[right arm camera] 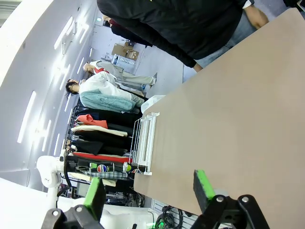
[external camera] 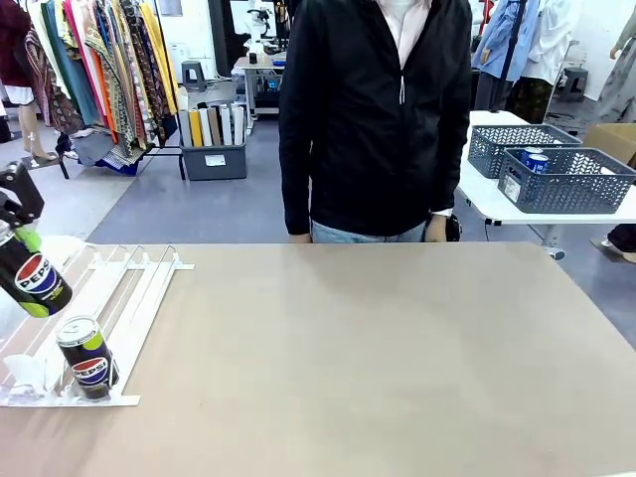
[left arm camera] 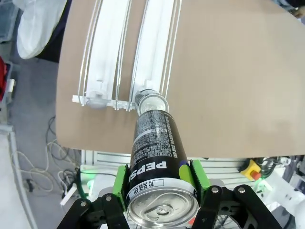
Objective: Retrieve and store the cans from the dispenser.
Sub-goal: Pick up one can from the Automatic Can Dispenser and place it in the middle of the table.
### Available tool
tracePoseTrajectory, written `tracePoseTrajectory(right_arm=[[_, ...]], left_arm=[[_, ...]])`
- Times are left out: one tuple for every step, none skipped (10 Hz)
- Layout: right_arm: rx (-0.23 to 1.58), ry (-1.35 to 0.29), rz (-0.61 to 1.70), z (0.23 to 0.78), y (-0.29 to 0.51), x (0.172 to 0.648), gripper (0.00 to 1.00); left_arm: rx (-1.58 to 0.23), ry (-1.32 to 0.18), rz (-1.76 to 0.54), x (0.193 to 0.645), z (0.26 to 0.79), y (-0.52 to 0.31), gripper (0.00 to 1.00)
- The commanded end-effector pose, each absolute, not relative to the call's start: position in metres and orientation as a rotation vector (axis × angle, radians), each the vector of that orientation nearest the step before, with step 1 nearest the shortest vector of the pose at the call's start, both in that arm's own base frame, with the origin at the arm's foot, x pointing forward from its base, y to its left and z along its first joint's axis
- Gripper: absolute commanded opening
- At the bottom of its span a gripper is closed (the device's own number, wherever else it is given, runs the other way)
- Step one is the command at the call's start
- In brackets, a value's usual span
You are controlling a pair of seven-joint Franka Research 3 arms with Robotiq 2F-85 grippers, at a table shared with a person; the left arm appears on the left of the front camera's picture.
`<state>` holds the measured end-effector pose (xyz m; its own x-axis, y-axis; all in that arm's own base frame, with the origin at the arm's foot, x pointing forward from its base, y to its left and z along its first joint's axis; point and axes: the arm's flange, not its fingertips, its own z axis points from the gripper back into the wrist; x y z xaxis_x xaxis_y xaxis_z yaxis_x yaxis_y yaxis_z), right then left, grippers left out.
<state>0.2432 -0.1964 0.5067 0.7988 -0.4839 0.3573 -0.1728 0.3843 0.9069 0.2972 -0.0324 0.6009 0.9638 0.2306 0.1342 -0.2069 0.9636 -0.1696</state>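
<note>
My left gripper [external camera: 28,260] hangs at the table's far left, above the dispenser [external camera: 134,283], shut on a black can [external camera: 38,280] that is tilted. In the left wrist view the green pads [left arm camera: 198,177] clamp that can [left arm camera: 155,138] by its sides near the silver top. A second black can [external camera: 87,356] stands at the low end of the white rack's right lane, and its top [left arm camera: 152,101] shows beneath the held can. My right gripper [right arm camera: 149,191] is open, with nothing between its fingers, high over the table and away from the dispenser [right arm camera: 145,140].
A person in a black jacket [external camera: 373,109] stands at the far edge of the table [external camera: 378,358], hands down. Two dark grey mesh baskets [external camera: 566,179], one with blue cans inside, sit on a white table at the back right.
</note>
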Motion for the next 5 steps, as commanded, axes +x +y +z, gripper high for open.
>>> tracePoseTrajectory(right_arm=[[1.193,-0.685,-0.2,0.509,-0.197,0.246,1.0],[1.193,-0.685,-0.2,0.509,-0.197,0.246,1.0],[1.193,-0.685,-0.2,0.509,-0.197,0.246,1.0],[1.193,-0.685,-0.2,0.509,-0.197,0.246,1.0],[1.193,-0.685,-0.2,0.509,-0.197,0.246,1.0]], left_arm=[[-0.157,-0.158,0.223,0.296,0.602,-0.032,0.0],[-0.145,-0.2,0.141,0.309,0.604,-0.049,0.0],[-0.123,-0.231,0.058,0.337,0.612,-0.089,0.0],[-0.103,-0.273,-0.041,0.364,0.621,-0.138,0.0],[-0.065,-0.301,-0.094,0.396,0.624,-0.193,0.0]])
